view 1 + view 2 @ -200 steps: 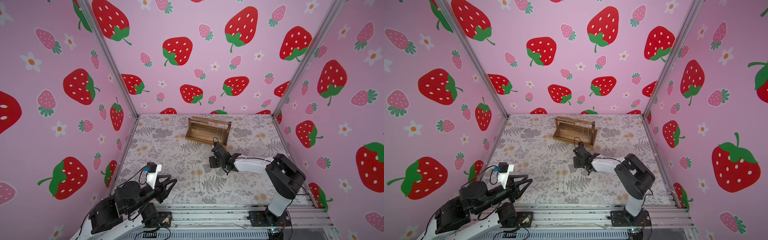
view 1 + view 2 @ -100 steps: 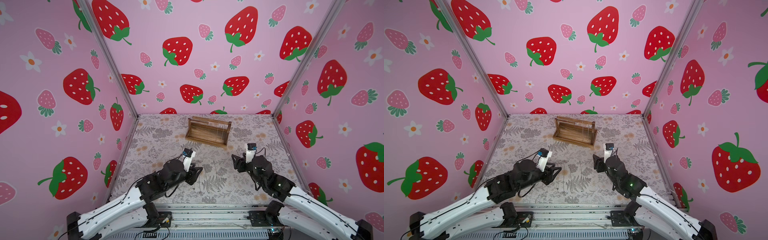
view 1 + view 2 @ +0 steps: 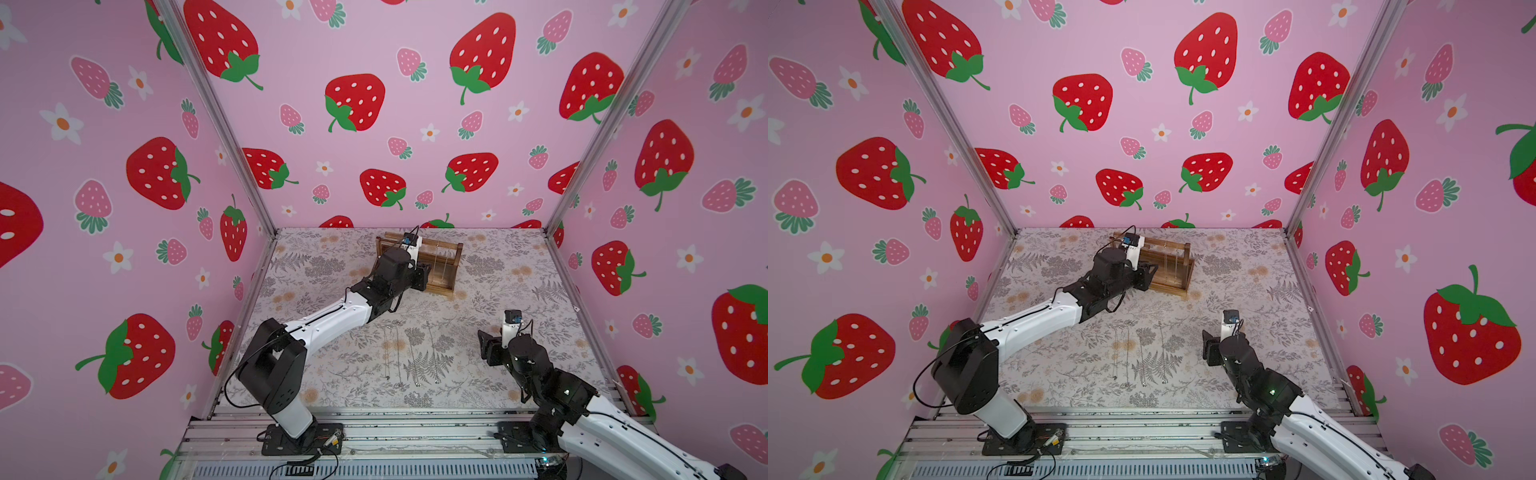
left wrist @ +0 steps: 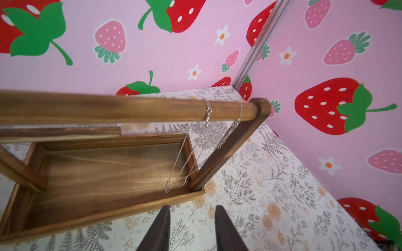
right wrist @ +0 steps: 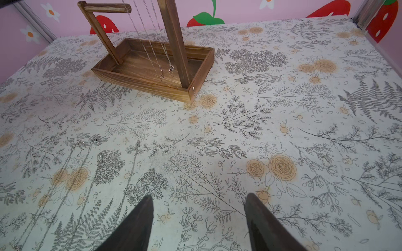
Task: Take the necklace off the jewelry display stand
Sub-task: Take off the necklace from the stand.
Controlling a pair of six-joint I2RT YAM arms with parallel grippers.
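The brown wooden jewelry display stand [image 3: 448,287] [image 3: 1174,286] stands at the back of the table. Thin silver necklaces [image 4: 208,113] [image 5: 161,76] hang from its top bar [image 4: 130,108] near one end post, down into the tray. My left gripper [image 3: 424,276] [image 3: 1148,274] [image 4: 193,209] is at the stand's front rim, open, with only tablecloth between its fingers. The chains hang a little beyond its fingertips, untouched. My right gripper [image 3: 484,345] [image 3: 1208,347] [image 5: 199,196] hovers open over the cloth at the front right, far from the stand.
Several thin necklaces [image 3: 388,357] [image 5: 76,173] lie stretched out on the floral cloth in the front middle, between the two arms. Pink strawberry walls close the table on three sides. The stand sits close to the back wall.
My left arm has reached from the front of the table out to the stand, its jaws narrowing. My right arm has pulled back from the middle to the front right.
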